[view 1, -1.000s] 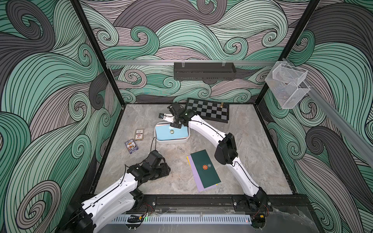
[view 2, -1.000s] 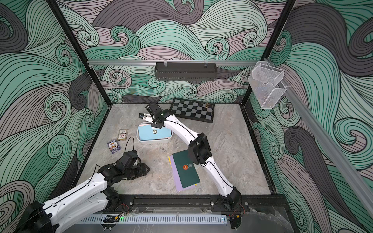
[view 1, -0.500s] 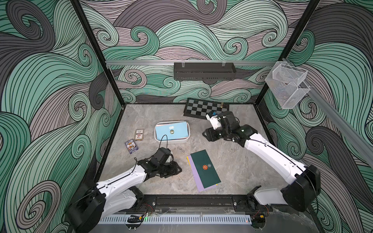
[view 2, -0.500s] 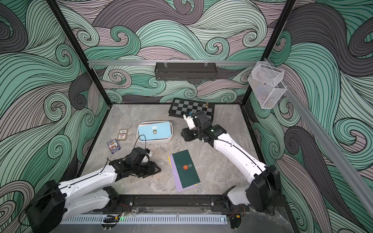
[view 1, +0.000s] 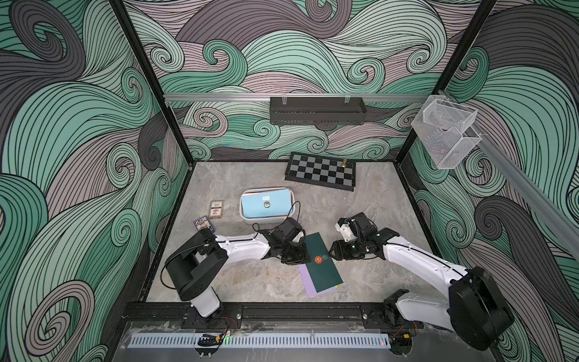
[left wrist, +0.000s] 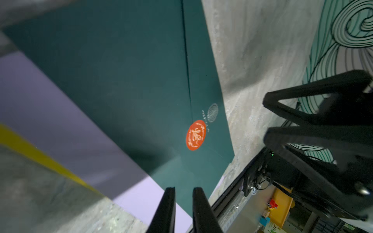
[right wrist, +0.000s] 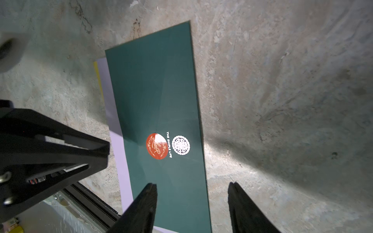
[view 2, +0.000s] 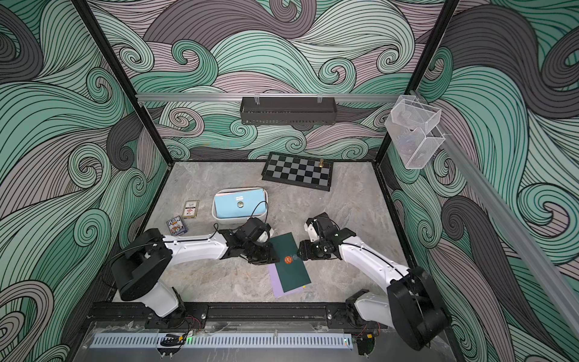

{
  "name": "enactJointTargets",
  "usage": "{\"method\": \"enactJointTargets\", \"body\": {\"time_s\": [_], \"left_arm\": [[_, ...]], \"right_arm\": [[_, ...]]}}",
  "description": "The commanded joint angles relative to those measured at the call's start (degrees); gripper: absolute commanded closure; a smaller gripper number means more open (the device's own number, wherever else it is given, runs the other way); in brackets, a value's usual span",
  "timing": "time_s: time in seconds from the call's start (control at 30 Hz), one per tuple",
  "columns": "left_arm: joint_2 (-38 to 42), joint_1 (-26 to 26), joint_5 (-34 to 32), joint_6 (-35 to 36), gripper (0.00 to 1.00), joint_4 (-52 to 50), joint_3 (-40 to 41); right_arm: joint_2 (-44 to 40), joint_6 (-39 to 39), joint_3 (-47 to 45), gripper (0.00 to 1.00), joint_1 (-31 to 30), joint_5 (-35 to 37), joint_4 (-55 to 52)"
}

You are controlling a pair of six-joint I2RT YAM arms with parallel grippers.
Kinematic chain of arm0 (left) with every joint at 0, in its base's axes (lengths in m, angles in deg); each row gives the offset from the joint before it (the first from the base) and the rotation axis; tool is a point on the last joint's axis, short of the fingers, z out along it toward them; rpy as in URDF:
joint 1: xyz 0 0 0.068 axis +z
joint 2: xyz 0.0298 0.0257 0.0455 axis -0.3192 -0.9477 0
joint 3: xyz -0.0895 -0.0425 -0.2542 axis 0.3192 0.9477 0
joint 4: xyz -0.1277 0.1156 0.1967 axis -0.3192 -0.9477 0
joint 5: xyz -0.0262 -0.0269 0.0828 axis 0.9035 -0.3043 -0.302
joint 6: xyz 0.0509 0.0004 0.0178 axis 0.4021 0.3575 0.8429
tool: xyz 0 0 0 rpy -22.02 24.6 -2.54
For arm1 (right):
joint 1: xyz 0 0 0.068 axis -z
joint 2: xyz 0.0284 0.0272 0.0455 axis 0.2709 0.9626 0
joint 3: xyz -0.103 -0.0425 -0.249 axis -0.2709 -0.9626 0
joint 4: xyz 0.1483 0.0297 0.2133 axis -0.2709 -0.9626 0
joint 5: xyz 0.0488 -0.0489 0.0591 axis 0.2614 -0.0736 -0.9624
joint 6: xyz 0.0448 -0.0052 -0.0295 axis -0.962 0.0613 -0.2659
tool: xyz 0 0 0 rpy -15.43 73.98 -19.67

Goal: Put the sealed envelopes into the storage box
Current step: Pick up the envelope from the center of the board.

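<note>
A dark green sealed envelope (view 1: 322, 266) lies flat on the grey counter (view 1: 250, 282), low and centre in both top views. It rests on a lilac envelope (view 1: 305, 279), and a yellow one (left wrist: 40, 157) peeks out beneath both. A round orange-red seal sticker (right wrist: 156, 146) sits beside a white printed emblem.

The left end effector (view 1: 299, 255) hangs at the stack's left edge. Its fingers (left wrist: 167, 209) are drawn narrow, with only a thin slit between them and nothing seen in it. The right end effector (view 1: 333, 252) is at the green envelope's right edge with its jaws spread wide. One finger (right wrist: 145, 207) is over the envelope, its mate over bare counter.

Above them in the frame, the white storage box (view 1: 266, 220) holds a light blue envelope (view 1: 266, 203) on top, with a pink edge (view 1: 250, 193) showing under it. Two playing-card packs (view 1: 216, 209) lie left of the box, and a chessboard (view 1: 321, 170) lies upper right of it.
</note>
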Motion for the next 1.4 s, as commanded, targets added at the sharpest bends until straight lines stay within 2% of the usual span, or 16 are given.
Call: {"method": "enactJointTargets", "body": {"time_s": [0.0,0.17,0.37,0.63,0.97,1.23,1.37], "left_arm": [[-2.05,-0.34,-0.07,1.49,0.82,-1.34,-1.53],[-1.12,-0.34,-4.75,0.82,0.84,-2.33,0.84],[-4.73,-0.34,-3.81,0.01,0.85,-0.49,1.61],[-5.12,-0.34,-4.78,-0.36,0.86,-0.56,2.81],[-5.40,-0.34,-4.61,-0.36,0.86,-0.20,3.24],[-4.96,-0.34,-4.84,-0.36,0.87,0.04,3.69],[-5.11,-0.34,-4.95,-0.36,0.87,0.09,3.78]], "right_arm": [[1.74,-1.98,-0.76,0.39,0.17,-2.54,1.57],[3.44,-3.30,-1.95,0.37,0.28,-3.23,2.69],[6.28,-3.49,-2.17,0.37,0.35,-4.76,3.86],[9.15,-4.29,-2.18,0.36,0.92,-10.31,6.52],[7.22,-8.93,-4.67,0.36,3.40,-23.08,15.27],[5.05,-10.71,-5.59,0.36,4.46,-26.92,17.61],[1.50,-12.63,-6.74,0.36,5.34,-31.43,20.76]]}}
